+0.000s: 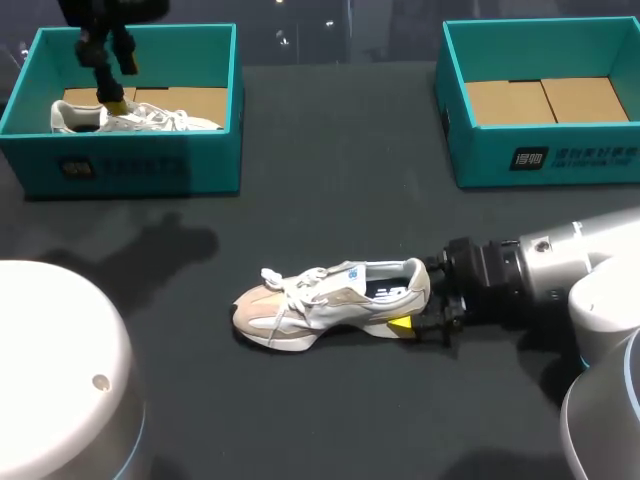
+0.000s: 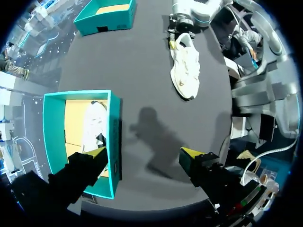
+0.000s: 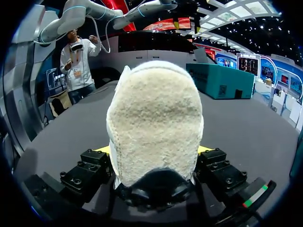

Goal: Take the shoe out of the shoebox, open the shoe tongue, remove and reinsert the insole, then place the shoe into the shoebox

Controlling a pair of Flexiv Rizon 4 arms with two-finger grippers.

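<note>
The shoe (image 1: 330, 300) lies on its sole in the middle of the table (image 1: 330, 180), out of any box, toe to 9 o'clock and heel to 3 o'clock. That puts its opening upward and its laces and tongue (image 1: 350, 272) within reach from above, which suits the work on the tongue and insole. The dark insole (image 1: 390, 290) shows inside the opening, so that work looks not yet done.

The right gripper (image 1: 420, 308) comes in low and nearly level from 3 o'clock and has the heel between its fingers. In the right wrist view the fuzzy heel fills the gap and a yellow tip sits tight against each side, so I judge it clamped on the shoe, most likely to pin it down while the other arm works.

The left gripper (image 2: 144, 153) is far off, at 10 o'clock from the shoe, hanging fingers-down over the left box (image 1: 130, 160), which holds a second shoe (image 1: 130, 118). Its fingers are spread wide with nothing between them, one tip over the box's near wall and the other over bare table.

The right box (image 1: 545, 150), at 2 o'clock from the shoe, holds only its cardboard floor, and is probably where the shoe goes at the end
</note>
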